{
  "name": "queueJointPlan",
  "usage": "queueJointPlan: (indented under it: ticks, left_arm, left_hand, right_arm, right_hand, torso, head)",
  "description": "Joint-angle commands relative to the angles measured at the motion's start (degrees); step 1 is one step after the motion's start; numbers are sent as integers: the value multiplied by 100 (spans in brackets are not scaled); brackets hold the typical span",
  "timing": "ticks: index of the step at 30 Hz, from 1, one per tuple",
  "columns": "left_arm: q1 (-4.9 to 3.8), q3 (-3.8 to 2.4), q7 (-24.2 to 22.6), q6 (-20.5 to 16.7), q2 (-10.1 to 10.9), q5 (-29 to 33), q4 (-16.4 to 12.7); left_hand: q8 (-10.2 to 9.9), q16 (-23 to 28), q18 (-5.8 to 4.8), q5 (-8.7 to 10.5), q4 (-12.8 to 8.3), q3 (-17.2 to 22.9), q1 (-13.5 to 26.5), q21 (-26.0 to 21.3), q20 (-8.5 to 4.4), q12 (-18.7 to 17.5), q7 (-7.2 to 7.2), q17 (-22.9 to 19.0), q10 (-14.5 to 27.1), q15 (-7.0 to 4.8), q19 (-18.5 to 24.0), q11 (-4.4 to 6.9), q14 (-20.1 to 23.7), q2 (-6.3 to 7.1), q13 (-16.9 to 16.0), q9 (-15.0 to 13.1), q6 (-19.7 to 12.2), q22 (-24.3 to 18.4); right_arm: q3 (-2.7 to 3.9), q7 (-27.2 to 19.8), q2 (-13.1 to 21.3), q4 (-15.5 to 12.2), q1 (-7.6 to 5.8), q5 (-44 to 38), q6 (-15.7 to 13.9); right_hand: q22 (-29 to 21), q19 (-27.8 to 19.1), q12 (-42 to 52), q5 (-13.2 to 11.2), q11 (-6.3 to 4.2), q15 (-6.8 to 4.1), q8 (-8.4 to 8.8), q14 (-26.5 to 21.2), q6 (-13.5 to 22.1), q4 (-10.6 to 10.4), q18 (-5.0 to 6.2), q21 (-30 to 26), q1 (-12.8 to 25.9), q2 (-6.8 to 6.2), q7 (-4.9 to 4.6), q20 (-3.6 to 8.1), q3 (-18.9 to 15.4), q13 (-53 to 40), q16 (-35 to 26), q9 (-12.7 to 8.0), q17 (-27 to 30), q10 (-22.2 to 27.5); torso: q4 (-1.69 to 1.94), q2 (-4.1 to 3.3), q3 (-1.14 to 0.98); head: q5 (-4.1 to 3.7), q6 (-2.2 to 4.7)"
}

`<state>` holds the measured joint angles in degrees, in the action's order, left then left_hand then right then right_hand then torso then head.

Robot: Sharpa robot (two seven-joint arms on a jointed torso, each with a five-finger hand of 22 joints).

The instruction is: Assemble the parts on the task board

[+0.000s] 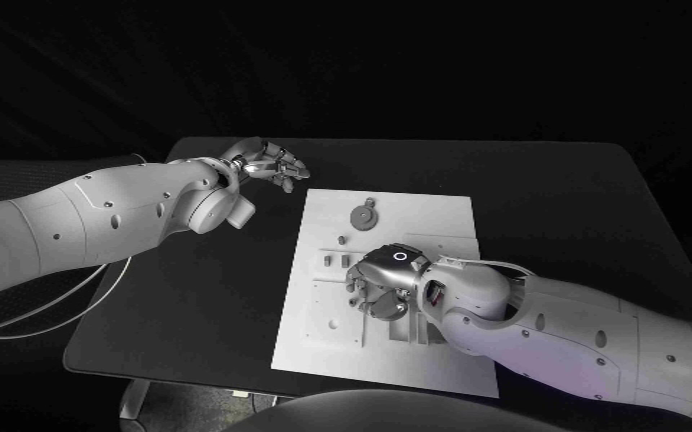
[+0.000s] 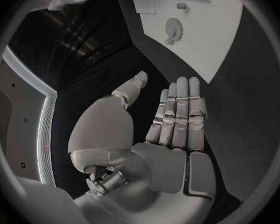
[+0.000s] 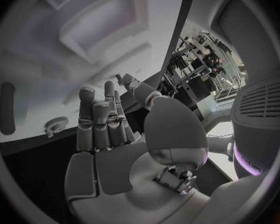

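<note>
The right hand [image 1: 387, 280] is seen nearest in the head view, lying over the middle of the board [image 1: 433, 362], with its white arm reaching in from the near right corner. In the right wrist view that hand [image 3: 109, 134] is shown with its fingers [image 3: 95, 118] curled inward and close together, the thumb set a little apart, and nothing is held in it. Beyond the fingertips the pale board surface [image 3: 34, 50] is seen, with raised rectangular frames, a dark slot [image 3: 7, 108] and a small toothed gear [image 3: 55, 125] near the board's edge.

The board lies flat in the middle of the black table [image 1: 577, 202]. Small fittings and recesses are made out on it around the right hand, but they are too small to be told apart. Farther up the board, well clear of the right hand, a round grey gear [image 1: 364, 215] lies flat on the white surface.

The left hand [image 1: 271, 165] is held farthest off, over bare table just beyond the board's far left corner, not touching the board. In the left wrist view the left hand [image 2: 171, 129] is shown flat, its fingers [image 2: 180, 107] straight and pressed side by side, the thumb spread to one side, and nothing is gripped. Past its fingertips the board [image 2: 214, 40] is seen, with the gear [image 2: 173, 29] lying on it.
</note>
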<state>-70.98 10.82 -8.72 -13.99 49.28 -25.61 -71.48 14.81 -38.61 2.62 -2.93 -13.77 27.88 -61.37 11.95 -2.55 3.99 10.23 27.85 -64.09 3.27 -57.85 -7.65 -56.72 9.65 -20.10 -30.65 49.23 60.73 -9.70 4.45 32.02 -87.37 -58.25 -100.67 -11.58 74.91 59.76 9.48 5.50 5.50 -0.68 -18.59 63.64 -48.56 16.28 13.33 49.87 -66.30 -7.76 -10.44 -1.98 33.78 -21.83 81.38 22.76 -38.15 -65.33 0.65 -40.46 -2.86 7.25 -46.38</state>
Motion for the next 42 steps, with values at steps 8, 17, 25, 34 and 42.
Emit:
queueJointPlan:
  ticks: [8,17,25,34,42]
  left_arm:
    - [-7,-4,-44,20,19,7,6]
    - [-8,-3,-69,1,52,8,16]
    - [-6,-2,-75,17,34,8,25]
    - [-6,-1,-78,29,27,8,37]
    - [-5,-1,-81,36,32,8,45]
  left_hand:
    - [2,45,90,8,-38,-9,-43,-33,14,0,13,17,26,-7,-35,-26,-30,-7,11,11,-13,8]
    - [-4,61,89,8,-43,-9,-50,-40,15,7,15,36,13,-6,-33,-21,-31,6,15,16,-27,10]
    - [-4,67,88,8,-43,-8,-52,-42,15,9,15,43,9,-5,-32,-20,-29,7,16,17,-27,11]
    - [-3,72,87,8,-41,-9,-51,-44,16,9,14,49,8,-4,-31,-20,-28,9,18,17,-27,12]
    - [0,79,86,8,-39,-8,-51,-47,17,9,12,56,8,-3,-30,-20,-27,7,21,17,-23,13]
  right_arm:
    - [150,-9,574,-362,-378,323,-208]
    - [217,-212,1239,-758,-944,607,-167]
    - [219,-104,1449,-595,-1048,516,261]
    - [121,-48,1399,-396,-972,405,627]
    - [96,58,1310,-273,-786,137,795]
  right_hand:
    - [97,17,35,20,-8,-19,-38,46,-26,-28,167,-11,-24,-41,-14,20,15,-17,10,8,-3,-43]
    - [91,12,-10,25,18,4,-17,42,29,-60,167,-20,13,-137,-30,24,25,-3,-10,-7,10,50]
    - [91,-98,-288,20,218,199,34,-107,174,-259,167,-75,135,-460,47,-34,45,182,-26,-47,6,510]
    - [100,-228,-489,6,347,327,114,-278,462,-457,167,-109,314,-673,241,-83,-138,389,22,-81,-17,877]
    - [100,-243,-487,7,346,326,106,-299,508,-508,167,-108,331,-688,268,-85,-178,422,39,-73,-17,892]
  torso:
    - [-6,1,5]
    - [-22,5,-3]
    - [-7,2,-8]
    - [0,-3,-10]
    - [7,-3,-5]
  head:
    - [-101,130]
    - [-187,210]
    - [-224,225]
    - [-236,224]
    - [-236,201]
